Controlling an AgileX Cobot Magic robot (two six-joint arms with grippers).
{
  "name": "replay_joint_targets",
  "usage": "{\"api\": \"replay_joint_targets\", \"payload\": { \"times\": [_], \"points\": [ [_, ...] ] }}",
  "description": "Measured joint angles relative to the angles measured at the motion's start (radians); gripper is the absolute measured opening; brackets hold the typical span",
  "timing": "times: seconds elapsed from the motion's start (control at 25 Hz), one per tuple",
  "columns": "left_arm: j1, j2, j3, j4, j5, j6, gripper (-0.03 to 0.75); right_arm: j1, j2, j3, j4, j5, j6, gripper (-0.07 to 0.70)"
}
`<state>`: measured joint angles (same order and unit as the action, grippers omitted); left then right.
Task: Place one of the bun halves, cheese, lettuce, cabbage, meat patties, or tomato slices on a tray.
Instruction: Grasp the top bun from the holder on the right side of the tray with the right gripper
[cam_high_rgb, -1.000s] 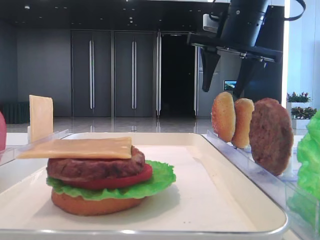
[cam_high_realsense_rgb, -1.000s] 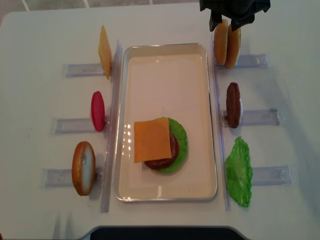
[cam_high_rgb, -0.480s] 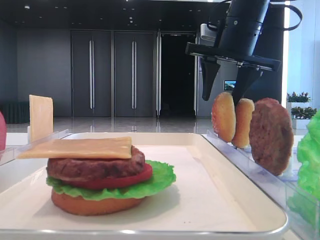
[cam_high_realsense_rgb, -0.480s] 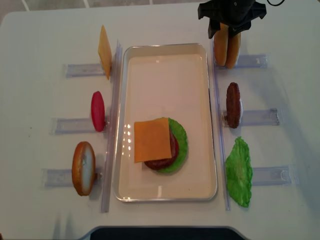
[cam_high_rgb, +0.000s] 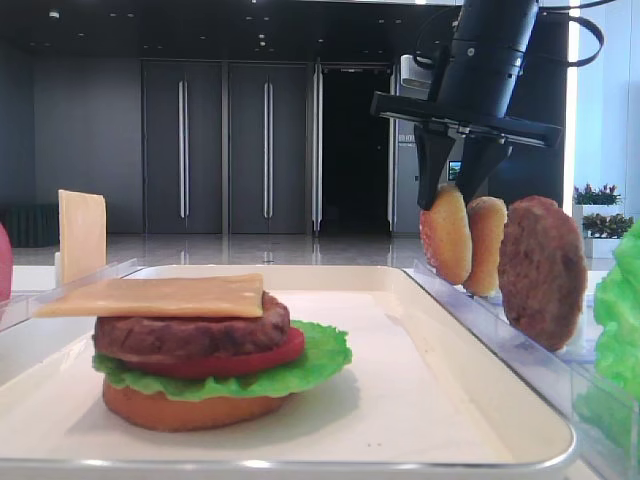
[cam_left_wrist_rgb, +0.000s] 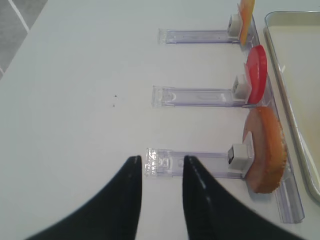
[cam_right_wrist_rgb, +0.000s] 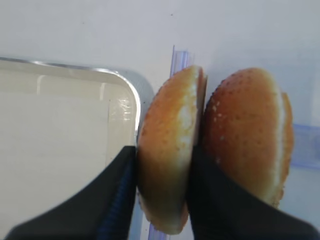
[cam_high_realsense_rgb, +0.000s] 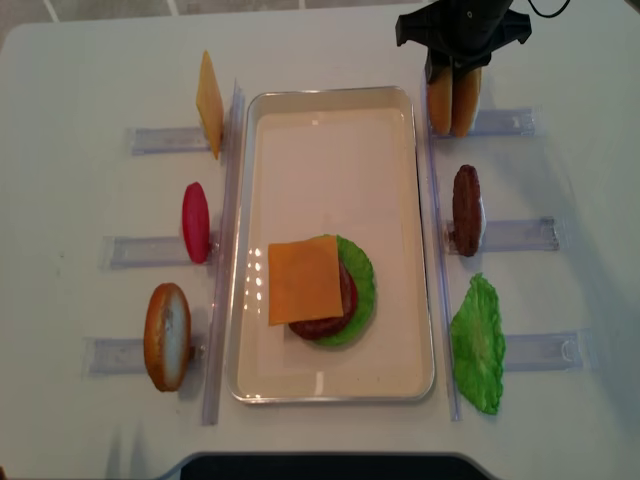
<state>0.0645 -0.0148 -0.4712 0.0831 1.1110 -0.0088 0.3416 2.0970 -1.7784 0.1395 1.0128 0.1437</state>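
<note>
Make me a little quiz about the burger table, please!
1. True or false: the right gripper is shut on a bun.
2. What lies on top of the stack in the tray? A) lettuce B) cheese C) tomato
3. Fill in: the left gripper is open and holds ____.

Key: 1 true. It pinches the bun nearer the tray; a second bun stands right beside it. 2 B, the cheese. 3 nothing.
</note>
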Motion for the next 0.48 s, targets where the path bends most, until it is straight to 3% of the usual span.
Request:
{"api": "replay_joint_targets", "payload": {
  "times": [0.48],
  "points": [
    [0.000,0.000,0.000,0.000,0.000,0.000,0.219,0.000,-0.080,0.000,0.005,0.089,-0.001,0.243]
  ]
}}
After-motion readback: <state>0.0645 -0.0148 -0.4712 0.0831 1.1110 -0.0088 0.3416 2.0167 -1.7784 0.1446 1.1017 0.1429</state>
